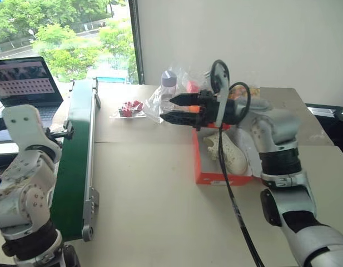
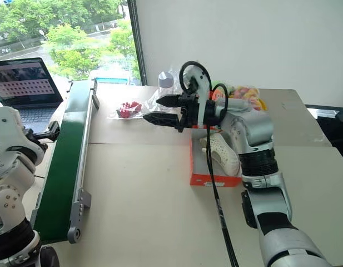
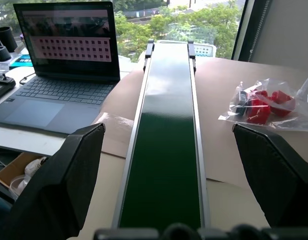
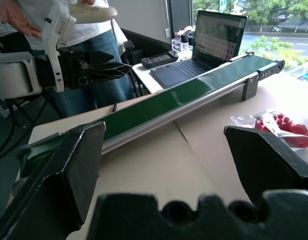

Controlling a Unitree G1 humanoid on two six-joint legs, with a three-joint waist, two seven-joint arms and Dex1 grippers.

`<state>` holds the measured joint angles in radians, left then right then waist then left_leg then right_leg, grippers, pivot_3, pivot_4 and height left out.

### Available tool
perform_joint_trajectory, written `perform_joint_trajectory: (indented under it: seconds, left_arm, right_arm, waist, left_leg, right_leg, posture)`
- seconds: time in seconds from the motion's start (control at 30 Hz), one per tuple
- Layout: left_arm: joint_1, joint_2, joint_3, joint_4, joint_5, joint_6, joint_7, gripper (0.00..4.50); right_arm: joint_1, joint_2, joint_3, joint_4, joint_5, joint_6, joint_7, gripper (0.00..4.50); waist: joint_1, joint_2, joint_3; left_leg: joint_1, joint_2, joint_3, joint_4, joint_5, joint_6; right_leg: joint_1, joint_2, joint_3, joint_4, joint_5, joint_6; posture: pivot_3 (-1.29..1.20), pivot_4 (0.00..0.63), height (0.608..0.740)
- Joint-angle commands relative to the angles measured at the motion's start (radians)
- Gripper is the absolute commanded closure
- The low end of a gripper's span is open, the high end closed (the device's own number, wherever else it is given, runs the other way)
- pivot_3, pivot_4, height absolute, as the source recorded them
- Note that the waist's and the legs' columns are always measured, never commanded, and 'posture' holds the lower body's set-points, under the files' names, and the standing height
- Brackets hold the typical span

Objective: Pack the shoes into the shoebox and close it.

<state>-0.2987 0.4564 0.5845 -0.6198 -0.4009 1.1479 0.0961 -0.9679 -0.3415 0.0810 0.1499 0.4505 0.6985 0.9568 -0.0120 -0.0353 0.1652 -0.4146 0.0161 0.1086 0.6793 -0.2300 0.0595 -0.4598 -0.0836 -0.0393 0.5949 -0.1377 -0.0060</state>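
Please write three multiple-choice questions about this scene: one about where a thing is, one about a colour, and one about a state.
1. Where is the white shoe that is on the table?
A. On the green belt
B. Inside the orange box
C. On the laptop

2. What colour are the outer walls of the box?
A. Orange-red
B. Blue
C. Black

3. How do the fingers of the right gripper stand?
A. Closed on the shoe
B. Closed on a plastic bag
C. Open, holding nothing

Answers:
1 B: the shoe lies on the white inside of the box, below the right arm.
2 A: the side wall facing the camera is orange-red.
3 C: the two black fingers are apart above the table, with nothing between them; the right wrist view shows the same gap.
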Motion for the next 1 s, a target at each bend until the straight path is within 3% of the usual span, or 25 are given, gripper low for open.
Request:
perform_joint_trajectory:
  seconds: [0.03,0.13,0.33,1.0]
  left_arm:
    - [0.052,0.006,0.025,-0.030,0.016,-0.106,-0.049,0.12]
    - [0.087,-0.002,0.032,-0.005,0.027,-0.166,-0.067,0.12]
    - [0.115,-0.011,0.005,0.098,0.072,-0.242,-0.068,0.12]
    - [0.033,-0.085,-0.118,0.317,0.133,-0.414,-0.058,0.12]
  right_arm:
    - [0.028,0.035,0.030,0.078,-0.110,-0.206,-0.067,0.00]
    - [0.053,0.053,0.044,0.122,-0.158,-0.304,-0.085,0.00]
    - [0.082,0.055,0.044,0.133,-0.157,-0.314,-0.060,0.00]
    - [0.149,0.085,0.038,-0.039,-0.103,-0.179,-0.121,0.00]
  waist:
    - [0.000,0.000,0.000]
    - [0.002,0.000,0.000]
    - [-0.003,0.000,0.000]
    - [-0.002,0.000,0.000]
  left_leg:
    - [0.000,0.000,0.000,0.000,0.000,0.000]
    - [0.000,0.000,0.000,0.000,0.000,-0.001]
    - [-0.001,0.001,0.000,-0.001,0.000,-0.001]
    - [-0.001,0.001,0.000,-0.002,0.000,-0.001]
  right_leg:
    - [0.000,0.000,0.000,0.000,0.000,0.000]
    - [0.000,0.000,-0.001,0.000,0.000,-0.001]
    - [-0.002,0.000,0.000,0.000,0.000,-0.001]
    - [-0.003,-0.002,-0.001,0.000,0.000,-0.001]
  posture:
    - [0.00,0.150,0.740]
    - [0.00,0.150,0.740]
    - [0.00,0.150,0.740]
    - [0.00,0.150,0.740]
